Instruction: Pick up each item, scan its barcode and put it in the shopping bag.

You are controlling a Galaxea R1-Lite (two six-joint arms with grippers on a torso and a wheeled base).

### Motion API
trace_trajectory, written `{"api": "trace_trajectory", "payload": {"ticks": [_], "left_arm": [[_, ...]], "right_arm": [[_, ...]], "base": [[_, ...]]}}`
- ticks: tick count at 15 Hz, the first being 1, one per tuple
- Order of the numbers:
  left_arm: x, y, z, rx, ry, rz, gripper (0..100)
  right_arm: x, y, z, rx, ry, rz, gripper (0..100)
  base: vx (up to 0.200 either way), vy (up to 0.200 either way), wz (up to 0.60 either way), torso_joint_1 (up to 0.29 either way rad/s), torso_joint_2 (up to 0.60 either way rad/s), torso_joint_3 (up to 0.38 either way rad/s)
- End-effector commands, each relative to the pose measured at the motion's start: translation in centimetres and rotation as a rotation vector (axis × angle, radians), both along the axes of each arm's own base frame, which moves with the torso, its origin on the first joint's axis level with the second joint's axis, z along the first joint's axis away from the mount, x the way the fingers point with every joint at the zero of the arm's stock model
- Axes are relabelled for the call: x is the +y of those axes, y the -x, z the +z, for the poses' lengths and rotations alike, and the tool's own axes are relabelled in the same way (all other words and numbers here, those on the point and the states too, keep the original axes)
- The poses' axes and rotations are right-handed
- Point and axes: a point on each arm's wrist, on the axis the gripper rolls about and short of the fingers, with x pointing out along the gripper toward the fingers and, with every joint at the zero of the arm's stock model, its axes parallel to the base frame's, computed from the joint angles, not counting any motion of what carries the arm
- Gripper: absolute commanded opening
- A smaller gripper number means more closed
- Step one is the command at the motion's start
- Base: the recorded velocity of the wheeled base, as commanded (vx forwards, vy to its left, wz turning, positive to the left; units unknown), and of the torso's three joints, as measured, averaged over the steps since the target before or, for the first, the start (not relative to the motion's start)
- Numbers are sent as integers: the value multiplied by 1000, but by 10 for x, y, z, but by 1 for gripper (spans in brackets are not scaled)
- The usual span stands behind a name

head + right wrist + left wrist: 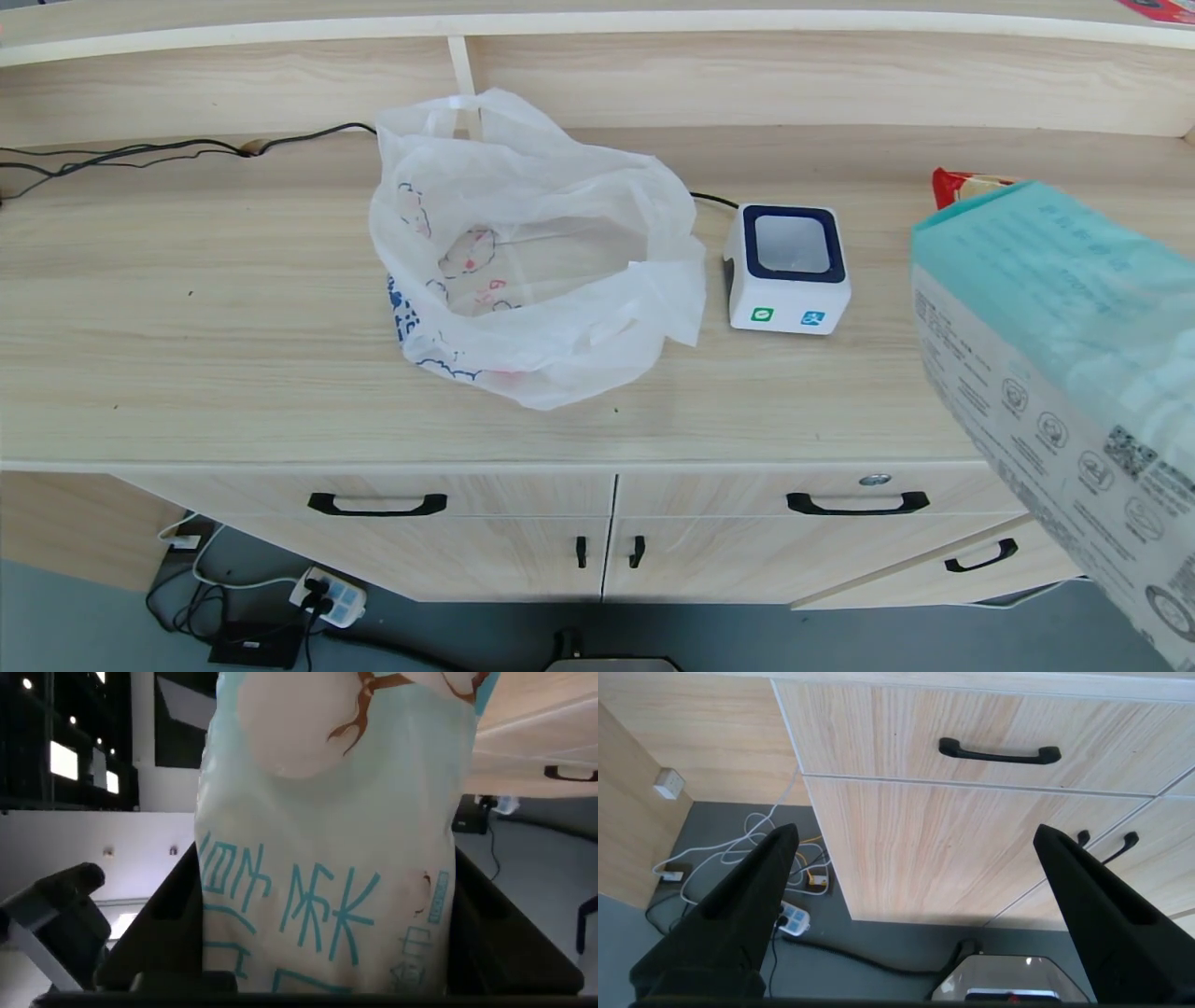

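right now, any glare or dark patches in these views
head view: even light, no glare on the counter, soft shadow by the bag; left wrist view: left tool black against the lit cabinet; right wrist view: bright pack before a dark room

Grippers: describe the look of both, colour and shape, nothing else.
The left gripper has two matte black fingers, broad at the base and tapering to blunt wedge tips. The right gripper has similar plain black fingers. Both are unmarked.
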Motion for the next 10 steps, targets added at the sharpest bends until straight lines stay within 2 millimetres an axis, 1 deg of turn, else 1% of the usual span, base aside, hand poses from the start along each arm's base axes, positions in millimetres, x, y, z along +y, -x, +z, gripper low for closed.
{"api": "trace_trajectory", "payload": {"ticks": [1,3,5,6,8,10], "left_arm": [[0,0,0,1,0,1,100],[0,0,0,1,-1,1,100],[0,0,0,1,-1,1,100],[0,0,0,1,-1,1,100],[0,0,0,1,-1,1,100],[0,0,0,0,-3,1,100]], "right_arm": [[14,-16,2,102,-20,29,0],[25,-29,18,198,-134,44,0],[30,-33,32,260,-204,96,0],[36,-39,44,304,-249,137,0],[43,-47,48,358,-274,159,0],[50,-55,40,430,-272,167,0]], "base": [[0,0,0,0,0,0],[0,0,0,0,0,0],[0,0,0,0,0,0],[0,0,0,0,0,0],[0,0,0,0,0,0],[0,0,0,0,0,0]]}}
